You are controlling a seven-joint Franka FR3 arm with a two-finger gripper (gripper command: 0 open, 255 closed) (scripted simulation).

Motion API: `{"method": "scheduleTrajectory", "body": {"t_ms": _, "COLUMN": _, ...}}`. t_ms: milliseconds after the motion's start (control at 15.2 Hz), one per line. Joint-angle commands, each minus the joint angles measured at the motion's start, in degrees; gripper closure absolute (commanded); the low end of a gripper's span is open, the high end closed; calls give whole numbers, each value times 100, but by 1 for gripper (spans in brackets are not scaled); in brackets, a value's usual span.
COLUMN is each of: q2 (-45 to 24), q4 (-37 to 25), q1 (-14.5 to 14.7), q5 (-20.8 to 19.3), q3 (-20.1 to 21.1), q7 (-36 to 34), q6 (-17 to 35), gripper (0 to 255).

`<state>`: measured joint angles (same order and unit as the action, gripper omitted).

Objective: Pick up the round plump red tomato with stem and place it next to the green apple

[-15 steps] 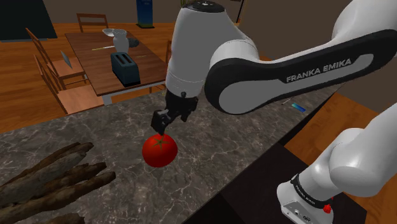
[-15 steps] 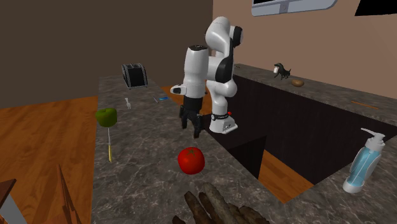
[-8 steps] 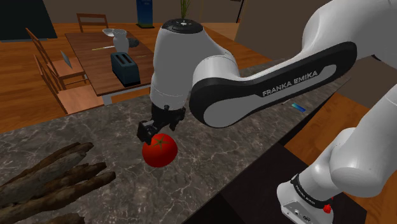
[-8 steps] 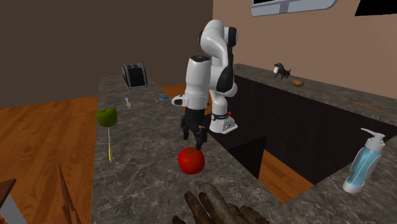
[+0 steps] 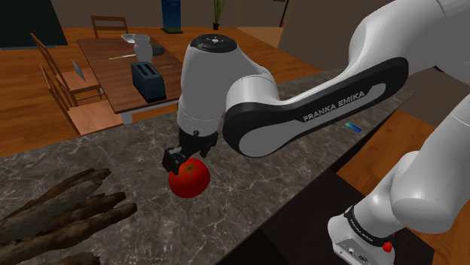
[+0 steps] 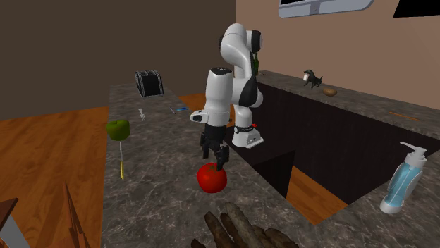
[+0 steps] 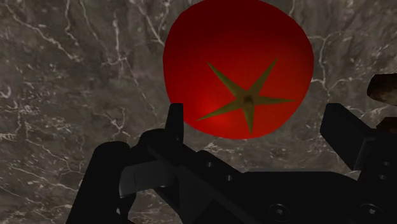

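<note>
Dark marble counter carries tomato, centre-left in shoulder view; gripper just above, fingers spread, nothing held. Judgement: lower until fingers flank widest girth, stem centred, then close. Green apple well apart, mid-left

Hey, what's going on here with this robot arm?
The white arm's black gripper hangs open just over a red tomato that sits on the dark marbled counter, its fingers standing apart. The tomato is not yet gripped. The green apple sits farther along the same counter, well apart from the tomato.
</note>
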<state>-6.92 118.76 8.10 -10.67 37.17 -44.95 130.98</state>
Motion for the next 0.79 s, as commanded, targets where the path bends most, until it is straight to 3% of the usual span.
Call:
{"method": "scheduleTrajectory", "body": {"t_ms": 0, "q2": -1, "q4": 0, "q1": 0, "q5": -1, "q3": 0, "q7": -1, "q6": 2, "gripper": 0}}
{"method": "scheduleTrajectory", "body": {"t_ms": 66, "q2": -1, "q4": 0, "q1": 0, "q5": -1, "q3": 0, "q7": -1, "q6": 1, "gripper": 0}}
{"method": "scheduleTrajectory", "body": {"t_ms": 132, "q2": -1, "q4": 0, "q1": 0, "q5": -1, "q3": 0, "q7": -1, "q6": 1, "gripper": 255}}
{"method": "scheduleTrajectory", "body": {"t_ms": 726, "q2": -1, "q4": 0, "q1": 0, "q5": -1, "q3": 0, "q7": -1, "q6": 2, "gripper": 255}}
